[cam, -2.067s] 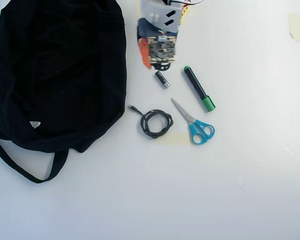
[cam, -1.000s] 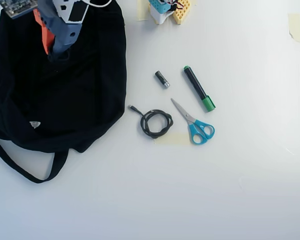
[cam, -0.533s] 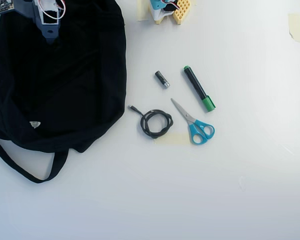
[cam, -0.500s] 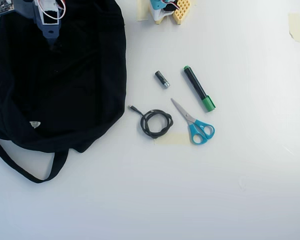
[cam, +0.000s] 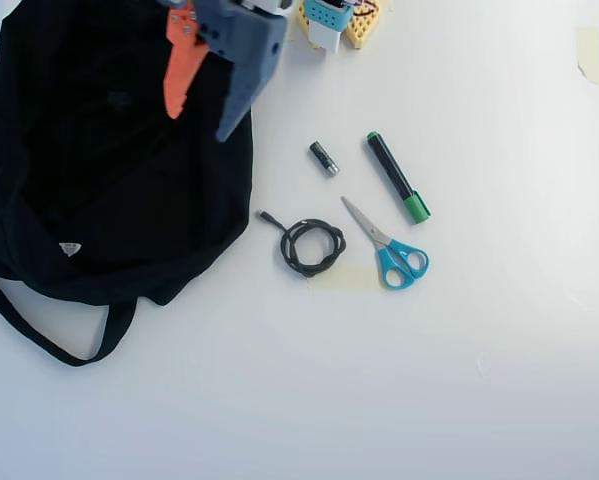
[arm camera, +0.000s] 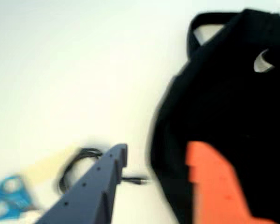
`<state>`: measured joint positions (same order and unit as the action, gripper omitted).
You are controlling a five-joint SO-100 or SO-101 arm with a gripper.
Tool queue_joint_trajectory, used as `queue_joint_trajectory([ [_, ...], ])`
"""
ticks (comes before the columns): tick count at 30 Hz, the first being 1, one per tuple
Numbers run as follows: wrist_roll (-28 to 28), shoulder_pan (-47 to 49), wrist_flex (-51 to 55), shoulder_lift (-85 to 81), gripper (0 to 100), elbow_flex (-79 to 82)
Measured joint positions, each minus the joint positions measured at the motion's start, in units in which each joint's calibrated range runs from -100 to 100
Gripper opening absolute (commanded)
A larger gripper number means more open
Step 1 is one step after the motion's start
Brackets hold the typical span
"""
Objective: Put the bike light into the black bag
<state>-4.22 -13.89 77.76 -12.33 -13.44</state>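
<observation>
Inventory, overhead view, L to R:

- Black bag [cam: 109,210]: far left, floppy, strap looping at bottom; white label on lower part. Also fills right half of wrist view [arm camera: 233,121].
- Bike light: not visible anywhere on table; a small dark lump shows on the bag fabric but too dim to ID. Judged: light prob. already inside bag.
- Gripper [cam: 201,125]: over bag's upper right edge, orange and blue-grey fingers spread apart, nothing between them.
- Small black cylinder [cam: 324,158], silver end: on table, apart from bag.
- Coiled cable [cam: 312,247]: below cylinder.
- Marker [cam: 398,177], green cap.
- Scissors [cam: 387,246], blue handles.

Status: drop-off judged done; what's left, if anything, is arm clearing off.
</observation>
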Motion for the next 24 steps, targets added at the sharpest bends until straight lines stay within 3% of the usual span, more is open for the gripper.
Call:
queue_joint_trajectory([
  [7, -0.83, 13.81, 6.18, -2.08, 2, 0.0],
  [14, -0.54, 16.39, 18.12, -8.97, 2, 1.73],
  [20, -0.54, 18.52, 16.49, -9.96, 2, 8.96],
  [24, -0.54, 20.72, 9.79, -12.37, 2, 19.58],
])
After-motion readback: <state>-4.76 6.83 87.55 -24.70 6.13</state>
